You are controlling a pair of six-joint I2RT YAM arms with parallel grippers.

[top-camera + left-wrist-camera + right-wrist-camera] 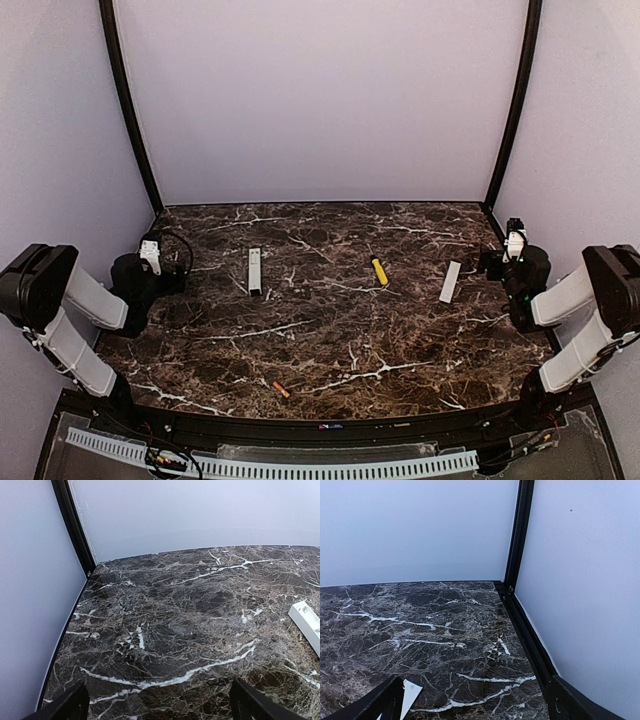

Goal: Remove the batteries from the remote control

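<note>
The remote control [254, 270] is a slim white bar lying on the marble table at the left middle; one end of it shows at the right edge of the left wrist view [306, 623]. One orange-red battery [281, 389] lies loose near the front edge. No other battery shows. My left gripper [165, 268] is open and empty at the far left, well left of the remote; its fingers [67, 706] stand wide apart. My right gripper [497, 262] is open and empty at the far right, its fingers [375, 703] also wide apart.
A yellow-handled screwdriver [380, 271] lies right of the table's middle. A flat pale cover strip [450, 282] lies just left of my right gripper; its corner shows in the right wrist view [410, 694]. Pale walls and black frame posts [130, 110] close in the table.
</note>
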